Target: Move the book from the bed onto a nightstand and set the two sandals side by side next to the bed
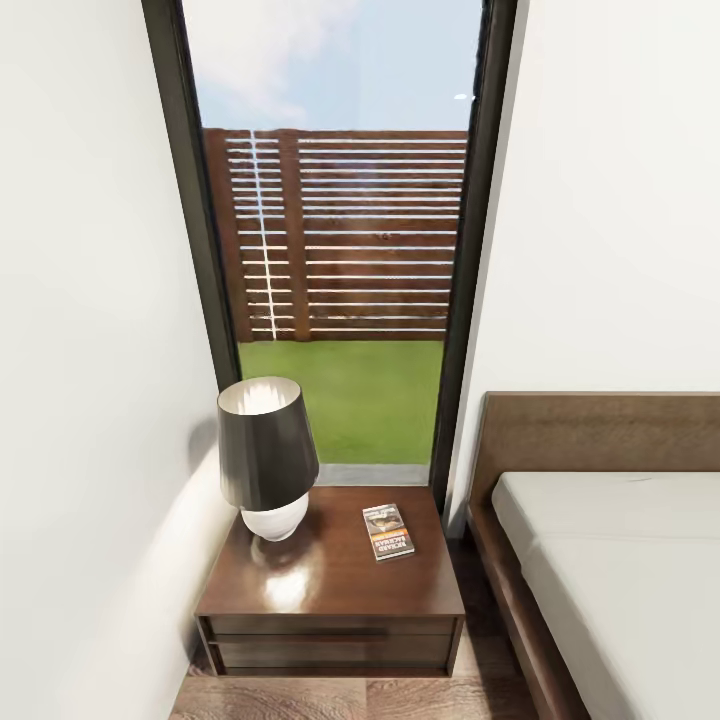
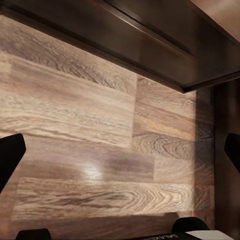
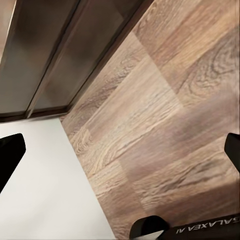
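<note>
Both my pincers, left [image 2: 120, 150] and right [image 3: 120, 150], are wide and hold nothing, over the floor [image 2: 90, 125]; the book [image 1: 388, 531] lies on the nightstand [image 1: 330, 590], beside the lamp [image 1: 266, 455]

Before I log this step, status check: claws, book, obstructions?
Both claws open, empty, over floor. Book flat on nightstand, beside lamp. Nothing in the way.

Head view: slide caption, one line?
Book lies flat on nightstand beside lamp, next to bed, under window.
</note>
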